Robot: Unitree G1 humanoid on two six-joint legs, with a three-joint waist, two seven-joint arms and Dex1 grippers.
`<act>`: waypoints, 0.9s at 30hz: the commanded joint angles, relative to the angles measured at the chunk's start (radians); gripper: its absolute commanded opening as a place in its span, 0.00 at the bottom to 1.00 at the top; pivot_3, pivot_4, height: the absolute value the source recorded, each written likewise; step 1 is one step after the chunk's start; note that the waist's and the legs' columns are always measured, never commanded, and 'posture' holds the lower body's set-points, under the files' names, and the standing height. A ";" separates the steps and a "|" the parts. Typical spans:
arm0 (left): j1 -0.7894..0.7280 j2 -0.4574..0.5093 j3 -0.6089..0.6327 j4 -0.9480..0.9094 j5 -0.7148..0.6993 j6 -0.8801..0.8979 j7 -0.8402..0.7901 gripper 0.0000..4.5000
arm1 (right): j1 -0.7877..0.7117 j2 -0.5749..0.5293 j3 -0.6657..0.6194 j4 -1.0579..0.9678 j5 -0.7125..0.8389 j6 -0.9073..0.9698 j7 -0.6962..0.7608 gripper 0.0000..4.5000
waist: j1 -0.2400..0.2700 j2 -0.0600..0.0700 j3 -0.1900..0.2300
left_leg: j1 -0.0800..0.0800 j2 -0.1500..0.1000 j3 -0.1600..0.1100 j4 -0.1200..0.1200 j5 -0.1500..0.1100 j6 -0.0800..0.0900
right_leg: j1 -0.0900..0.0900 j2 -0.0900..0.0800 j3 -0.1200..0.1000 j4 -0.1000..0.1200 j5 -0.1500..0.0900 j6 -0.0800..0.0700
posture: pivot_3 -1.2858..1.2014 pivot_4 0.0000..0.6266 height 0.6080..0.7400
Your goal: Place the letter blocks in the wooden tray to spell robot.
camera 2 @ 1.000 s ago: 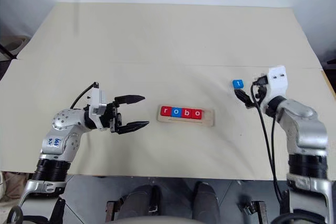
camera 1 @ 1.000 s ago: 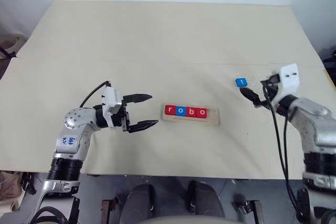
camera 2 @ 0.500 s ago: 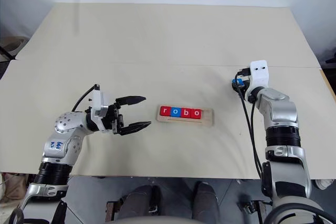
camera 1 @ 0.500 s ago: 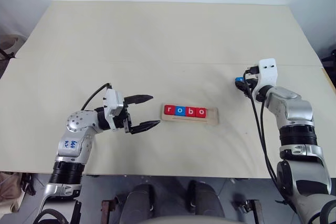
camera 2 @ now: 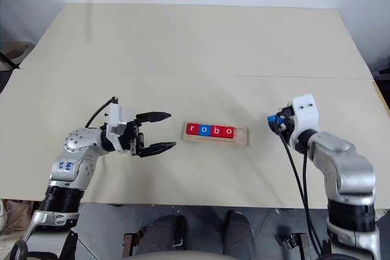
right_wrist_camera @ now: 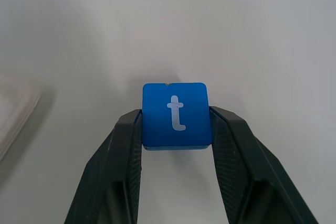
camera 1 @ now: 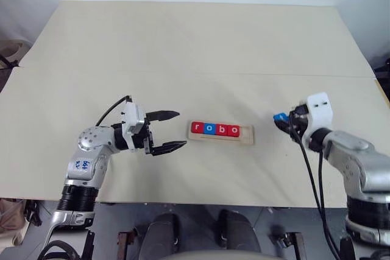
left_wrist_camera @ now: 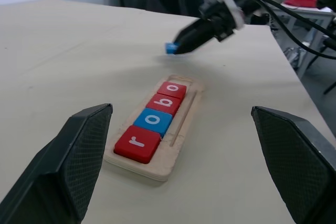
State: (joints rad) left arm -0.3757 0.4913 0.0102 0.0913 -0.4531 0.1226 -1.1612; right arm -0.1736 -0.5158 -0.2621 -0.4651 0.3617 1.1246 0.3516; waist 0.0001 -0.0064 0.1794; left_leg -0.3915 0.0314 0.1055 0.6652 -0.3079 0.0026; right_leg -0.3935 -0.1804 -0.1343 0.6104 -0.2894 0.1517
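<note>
Your right gripper (right_wrist_camera: 176, 129) is clamped on the blue "t" block (right_wrist_camera: 175, 114), one black finger pressed to each side of it, with the white letter facing the wrist camera; from the head views you can see that block (camera 1: 280, 117) held out at the gripper's tip, to the right of the wooden tray (camera 1: 220, 132) and well apart from it, though you cannot tell from these views whether it sits on the surface (camera 1: 195, 47) or just above it. The tray lies flat near the middle of the pale surface, and four blocks already sit in its slot touching one another: a red "r" (left_wrist_camera: 137, 144), a blue "o" (left_wrist_camera: 155, 120), a red "b" (left_wrist_camera: 163, 103) and a red "o" (left_wrist_camera: 172, 89), reading "robo" from left to right. The slot's right end (camera 1: 246, 131) is bare wood beside the last red block. Your left gripper (camera 1: 172, 130) is spread wide, grasping nothing, its two fingers pointing level toward the tray's left end and stopping near it without touching
</note>
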 commanded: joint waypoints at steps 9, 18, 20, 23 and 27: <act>-0.052 -0.001 -0.002 0.012 -0.009 0.004 -0.031 1.00 | 0.080 0.148 -0.067 -0.228 0.046 0.120 -0.104 0.71 | -0.003 0.000 0.000 | 0.000 0.000 0.000 0.000 0.000 0.000 | 0.000 0.000 0.000 0.000 0.000 0.000 | 0.52 0.24 1.00; -0.024 0.009 0.006 -0.017 -0.007 -0.005 -0.026 1.00 | 0.059 -0.382 0.062 0.109 0.036 -0.441 0.573 0.93 | -0.002 -0.001 0.000 | 0.001 0.000 0.000 -0.001 -0.001 0.002 | 0.001 0.000 0.000 -0.002 0.000 0.000 | 0.52 0.24 1.00; -0.022 0.010 0.003 -0.025 -0.007 -0.004 -0.025 1.00 | 0.007 -0.428 0.113 0.236 0.007 -0.588 0.690 0.93 | -0.005 -0.001 0.001 | 0.001 0.000 0.001 -0.001 -0.001 0.002 | 0.001 0.000 0.000 -0.002 0.000 0.000 | 0.52 0.24 1.00; -0.015 0.013 0.000 -0.046 -0.011 0.006 -0.025 1.00 | -0.121 -0.453 0.208 0.463 -0.060 -0.805 0.848 0.93 | -0.007 -0.002 0.001 | 0.002 0.000 0.002 0.000 -0.001 0.002 | 0.001 0.000 0.001 -0.002 0.000 0.000 | 0.52 0.24 1.00; -0.001 0.021 0.000 -0.080 -0.014 0.019 -0.021 1.00 | -0.287 -0.447 0.329 0.730 -0.168 -1.005 0.989 0.93 | -0.007 -0.002 0.001 | 0.002 0.000 0.002 0.001 -0.001 0.002 | 0.001 0.000 0.001 -0.002 0.000 0.000 | 0.52 0.24 1.00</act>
State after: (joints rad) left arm -0.3816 0.5001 0.0012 0.0526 -0.4530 0.1369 -1.1853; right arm -0.4287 -0.9501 0.0448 0.1942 0.2292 0.2017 1.2827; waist -0.0069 -0.0083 0.1805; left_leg -0.3899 0.0313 0.1075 0.6659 -0.3088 0.0042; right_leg -0.3922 -0.1802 -0.1335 0.6084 -0.2892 0.1521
